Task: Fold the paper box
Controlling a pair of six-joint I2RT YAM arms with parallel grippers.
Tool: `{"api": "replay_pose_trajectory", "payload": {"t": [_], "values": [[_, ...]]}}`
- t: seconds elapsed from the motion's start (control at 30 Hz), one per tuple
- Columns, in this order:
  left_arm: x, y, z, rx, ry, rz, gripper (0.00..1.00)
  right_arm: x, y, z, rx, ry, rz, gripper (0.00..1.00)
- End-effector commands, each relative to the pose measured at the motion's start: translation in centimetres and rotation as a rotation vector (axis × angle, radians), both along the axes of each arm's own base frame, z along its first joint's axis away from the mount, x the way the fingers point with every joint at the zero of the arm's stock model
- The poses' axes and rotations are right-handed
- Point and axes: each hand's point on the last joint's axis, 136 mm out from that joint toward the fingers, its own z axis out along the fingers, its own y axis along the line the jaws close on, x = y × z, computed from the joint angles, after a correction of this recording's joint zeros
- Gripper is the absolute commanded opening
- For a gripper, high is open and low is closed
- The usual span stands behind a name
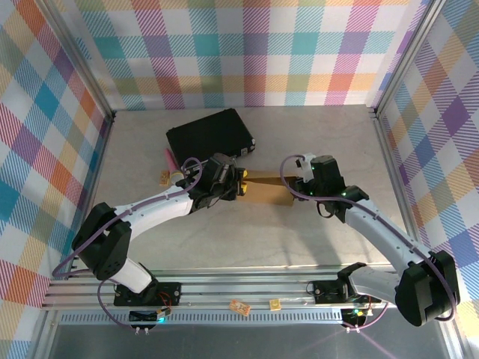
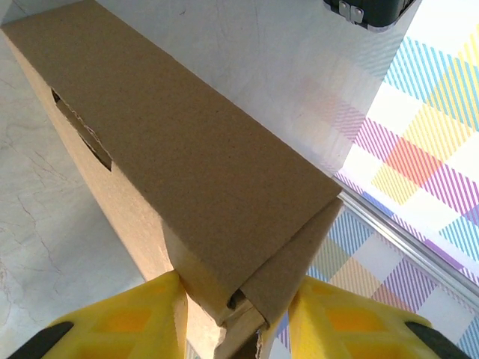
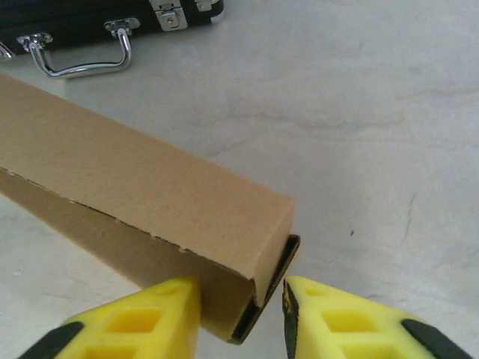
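Observation:
The paper box (image 1: 267, 192) is a brown cardboard box folded into a long flat shape, lying left to right at mid-table between my two grippers. My left gripper (image 1: 241, 187) is shut on its left end. In the left wrist view the yellow fingers (image 2: 135, 321) press both sides of the box (image 2: 179, 164), where a flap sticks out at the corner. My right gripper (image 1: 293, 187) straddles the right end. Its left finger (image 3: 150, 321) touches the box (image 3: 135, 187). A thin gap shows between the right finger and a loose end flap (image 3: 273, 284).
A black hard case (image 1: 209, 133) with a metal handle (image 3: 78, 63) lies just behind the box. A pink object (image 1: 170, 157) and a small wooden block (image 1: 165, 177) sit left of the left gripper. Two small tan pieces (image 1: 239, 307) rest on the near rail.

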Motion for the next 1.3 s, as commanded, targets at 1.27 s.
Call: {"api": "replay_pose_trajectory", "payload": {"t": [1.27], "values": [[-2.4, 0.9, -4.7, 0.103, 0.141, -0.022, 0.35, 1.1, -0.9, 2.8, 0.766, 0.852, -0.553, 0.59]]}}
